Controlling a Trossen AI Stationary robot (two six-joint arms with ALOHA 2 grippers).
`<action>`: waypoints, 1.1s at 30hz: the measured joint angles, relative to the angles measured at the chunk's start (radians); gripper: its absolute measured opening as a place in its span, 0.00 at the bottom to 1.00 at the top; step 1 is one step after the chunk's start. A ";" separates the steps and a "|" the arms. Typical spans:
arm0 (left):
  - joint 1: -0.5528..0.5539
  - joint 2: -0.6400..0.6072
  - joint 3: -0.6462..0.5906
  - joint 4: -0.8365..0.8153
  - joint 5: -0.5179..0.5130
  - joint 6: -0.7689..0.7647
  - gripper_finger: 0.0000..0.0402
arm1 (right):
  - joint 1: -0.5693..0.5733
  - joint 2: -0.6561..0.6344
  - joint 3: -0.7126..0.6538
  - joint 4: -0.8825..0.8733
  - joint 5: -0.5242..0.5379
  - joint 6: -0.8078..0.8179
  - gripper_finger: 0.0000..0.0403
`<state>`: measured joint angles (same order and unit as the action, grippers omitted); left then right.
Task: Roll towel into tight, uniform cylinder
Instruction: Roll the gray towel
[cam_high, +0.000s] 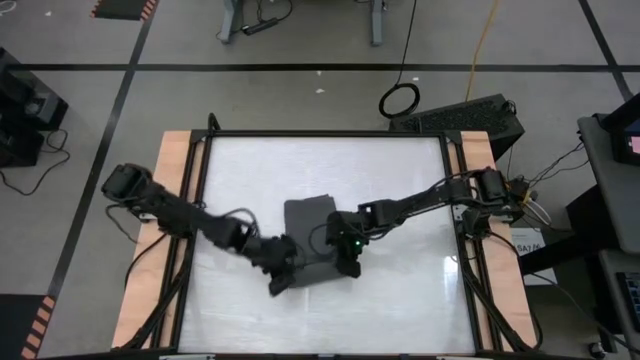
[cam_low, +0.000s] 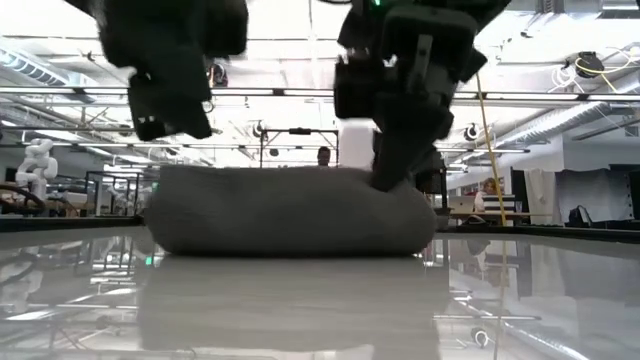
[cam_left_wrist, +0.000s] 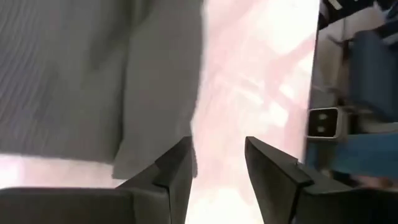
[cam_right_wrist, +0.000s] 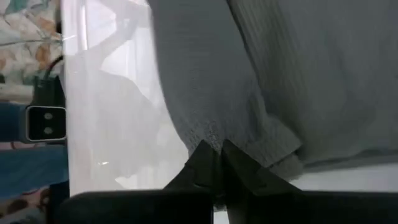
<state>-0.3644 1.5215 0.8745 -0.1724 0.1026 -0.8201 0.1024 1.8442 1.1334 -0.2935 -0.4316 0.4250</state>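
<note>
At the table's (cam_high: 400, 300) centre lies the towel (cam_high: 312, 238), bunched into a low mound. The left pincer (cam_high: 281, 283) hovers spread at its 7 o'clock corner; the right pincer (cam_high: 351, 266) pinches its 4 o'clock edge.

The towel (cam_high: 308, 240) is a dark charcoal-grey soft cloth with a fine ribbed weave. It lies near the middle of the table (cam_high: 400, 300), partly rolled: from the low view it forms a thick, low, rounded bundle (cam_low: 290, 210).
</note>
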 joint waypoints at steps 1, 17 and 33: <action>-0.036 0.001 0.000 0.010 -0.066 0.023 0.38 | -0.005 0.000 -0.017 0.009 -0.009 0.015 0.00; -0.197 0.110 -0.001 0.171 -0.505 0.148 0.53 | -0.033 0.000 -0.115 0.156 -0.099 0.109 0.00; -0.121 0.208 0.000 0.128 -0.463 0.119 0.51 | -0.053 0.000 -0.115 0.156 -0.099 0.100 0.01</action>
<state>-0.4856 1.7294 0.8742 -0.0441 -0.3606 -0.7007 0.0490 1.8442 1.0183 -0.1379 -0.5301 0.5246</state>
